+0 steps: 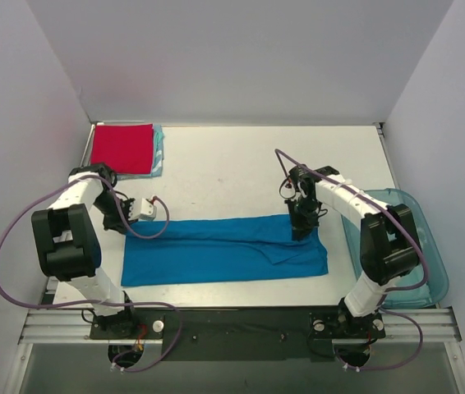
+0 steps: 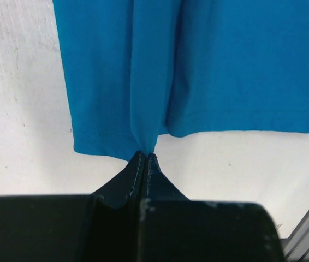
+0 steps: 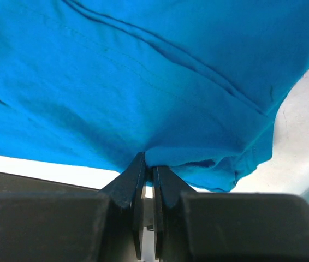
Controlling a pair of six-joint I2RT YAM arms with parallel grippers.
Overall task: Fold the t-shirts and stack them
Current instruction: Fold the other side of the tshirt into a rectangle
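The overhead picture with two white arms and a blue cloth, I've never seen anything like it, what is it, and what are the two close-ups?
Those are two robot arms bolted at the near edge of a white table, seen by a fixed camera above and behind them. The two close-ups come from a camera on each wrist, looking past that arm's own black fingers. A blue t-shirt lies on the table, folded into a long strip. The left end effector is shut on cloth near its left end, the right end effector near its right end. In the far left corner a folded red t-shirt sits on a light teal t-shirt. A translucent blue bin stands at the right edge.
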